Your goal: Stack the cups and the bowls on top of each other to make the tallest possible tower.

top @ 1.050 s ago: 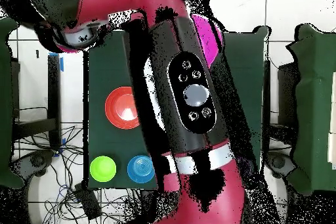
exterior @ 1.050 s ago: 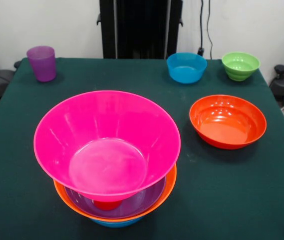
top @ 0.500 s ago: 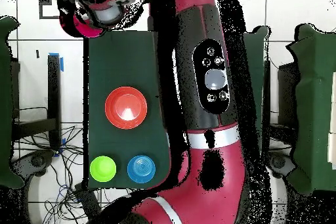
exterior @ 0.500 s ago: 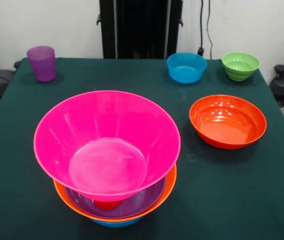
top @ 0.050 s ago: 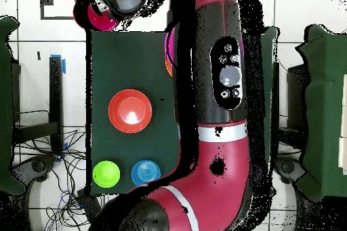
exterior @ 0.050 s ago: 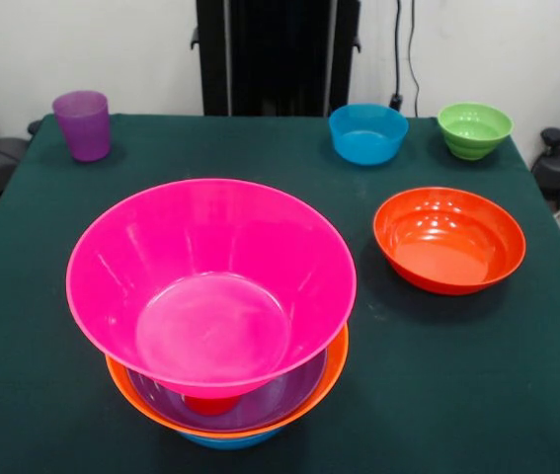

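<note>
My tool's grip I cannot tell. If it holds a bowl, I should next bring that bowl over the big pink bowl and lower it centred inside.

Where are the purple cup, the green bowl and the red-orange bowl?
purple cup [exterior @ 0.050 s ago: 82,125], front view, on its side wall.
green bowl [exterior @ 0.050 s ago: 474,128], front view, on its inner wall, below the rim.
red-orange bowl [exterior @ 0.050 s ago: 448,240], front view, on its inner floor.

Bright, even light — glossy glare inside the pink bowl [exterior @ 0.050 s ago: 210,286], soft shadows.
</note>
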Robot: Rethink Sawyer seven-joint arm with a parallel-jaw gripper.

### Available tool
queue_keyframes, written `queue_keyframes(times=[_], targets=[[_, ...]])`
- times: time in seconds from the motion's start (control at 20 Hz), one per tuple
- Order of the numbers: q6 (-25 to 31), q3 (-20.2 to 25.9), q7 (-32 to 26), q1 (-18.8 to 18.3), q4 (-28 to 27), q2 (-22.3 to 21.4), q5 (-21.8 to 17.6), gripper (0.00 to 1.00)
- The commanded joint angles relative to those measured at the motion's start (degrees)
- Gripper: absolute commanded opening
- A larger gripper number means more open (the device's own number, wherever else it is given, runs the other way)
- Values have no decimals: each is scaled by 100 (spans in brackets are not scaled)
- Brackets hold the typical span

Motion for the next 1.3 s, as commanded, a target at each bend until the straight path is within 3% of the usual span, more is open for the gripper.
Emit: queue_keyframes(times=[0.05, 0.4, 0.85, 1.3], targets=[[952, 592, -2302, -140, -801, 415, -666, 0], [1302, 1154, -2656, -239, -1163, 565, -1100, 0], [1737, 2173, -2933, -462, -1499, 735, -1952, 0], [1785, 3341, -3338, -631, -1800, 934, -3361, 0]])
